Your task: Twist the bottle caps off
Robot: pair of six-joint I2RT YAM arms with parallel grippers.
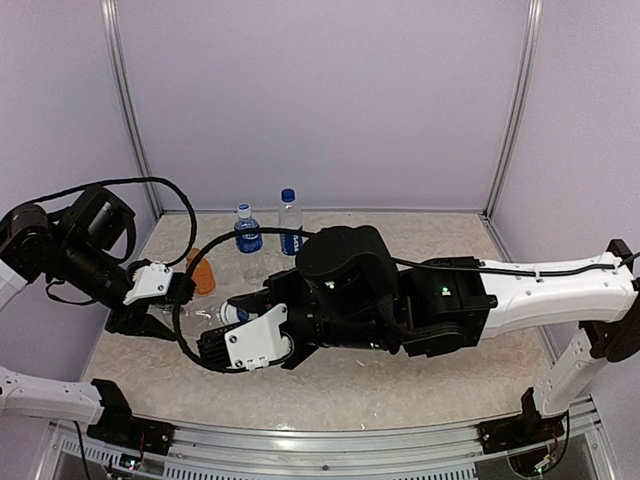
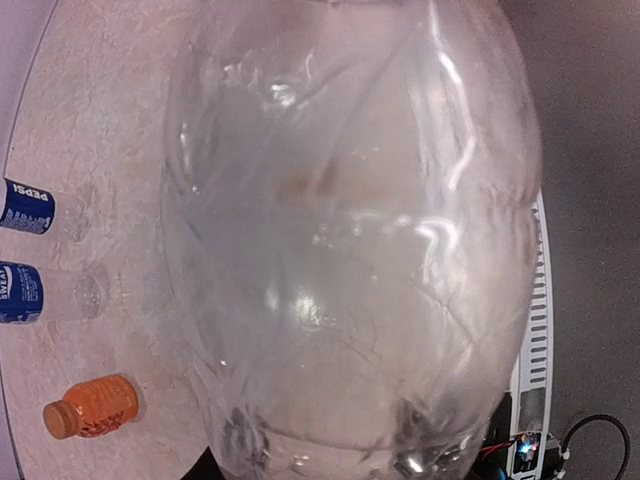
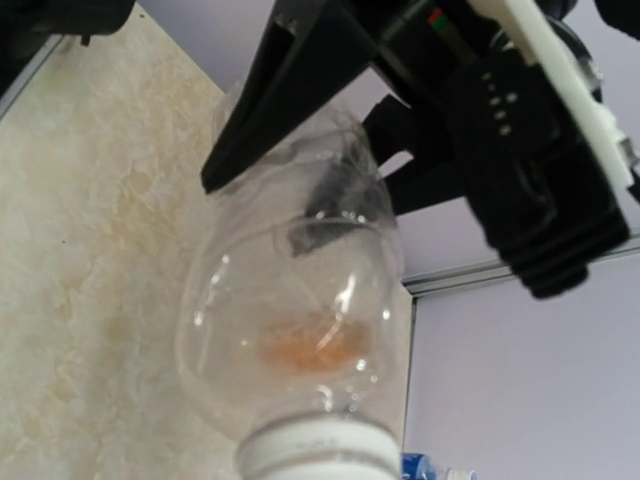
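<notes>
Bottle caps (image 1: 288,192), top view: two blue ones are each seated on a standing blue-labelled bottle at the back of the marbled table (image 1: 420,380). These are the left blue-labelled bottle (image 1: 248,238) and the right blue-labelled bottle (image 1: 291,232), which stand close together. The orange bottle (image 1: 202,272) is in front of them and partly hidden by the left arm. The small clear bottle (image 1: 210,314) lies level above the table between the two arms. The left gripper (image 1: 183,298) is at one end of it and the right gripper (image 1: 225,335) at the other. A black cable loops across this spot, so the left grip cannot be read here, nor can it be told whether the right gripper has the cap between its jaws.

Left wrist view: the small clear bottle (image 2: 350,250) fills nearly the whole frame, pressed close to the lens. Past it on the table are the two blue-labelled bottles, with their caps cut off by the frame edge. The orange bottle (image 2: 95,403) carries its orange-brown cap (image 2: 58,420), screwed on.

Right wrist view: the small clear bottle (image 3: 300,330) points its white neck ring (image 3: 315,452) at the camera. Its cap is below the frame edge. The left gripper (image 3: 285,175) is clamped on the bottle's far end, its black fingers (image 3: 262,100) denting the plastic. The right gripper's own fingers are out of frame. Whether its jaws pinch the cap cannot be told.
</notes>
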